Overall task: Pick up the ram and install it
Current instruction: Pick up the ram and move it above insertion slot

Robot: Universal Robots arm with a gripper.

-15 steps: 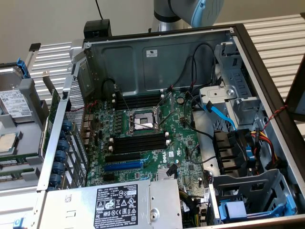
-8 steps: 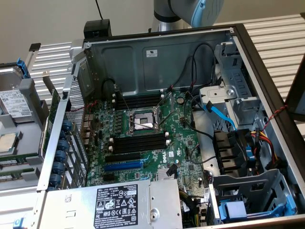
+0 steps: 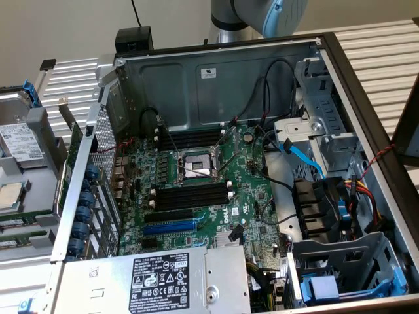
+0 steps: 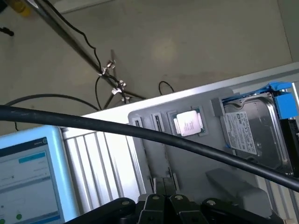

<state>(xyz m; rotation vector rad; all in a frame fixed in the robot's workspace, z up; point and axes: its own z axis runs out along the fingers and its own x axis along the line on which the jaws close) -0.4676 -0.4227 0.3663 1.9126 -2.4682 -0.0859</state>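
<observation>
The ram is seen as a thin green stick at the lower left of the exterior view, kept in the grey tray beside the open computer case; a square chip and a hard drive are seen higher up the tray; long black slots are seen mid-case; the gripper is pointed toward the tray, its jaws squeezed together with nothing gripped.

The silver arm has a blue joint cap, black gripper and cable.
</observation>
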